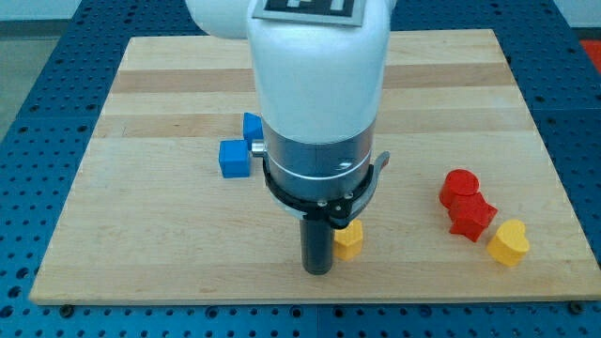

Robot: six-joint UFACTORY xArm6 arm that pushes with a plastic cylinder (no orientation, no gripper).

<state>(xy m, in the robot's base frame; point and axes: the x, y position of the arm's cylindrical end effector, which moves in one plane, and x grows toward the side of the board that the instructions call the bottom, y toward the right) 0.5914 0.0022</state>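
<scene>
Blue pegboard frames the pale wooden worktop [141,263] on all sides, and we take the small yellow block [348,240] near the board's bottom edge as our landmark. Our arm carries no jaws at all, so its end effector is just the dark rod, neither opening nor closing on anything; my tip [317,270] sits just to the view's left of the yellow block, so close that we cannot tell whether the two touch or a sliver of wood lies between them. Up and to the left of that block sit two blue blocks: a blue cube [234,159] and, beside it, a second blue piece [252,127] partly hidden behind the white arm housing [315,75]. Well to the right of the yellow block lie a red cylinder [459,185], a red block [471,217] whose shape we cannot settle, pressed against it, and a yellow heart-shaped block [508,243] just below those. In our judgement the risks are plain: contact so far off the yellow block's centre could spin it away instead of sliding it, the board's bottom edge is near enough for it to drop off, and the bulky housing hides whatever lies behind it.
</scene>
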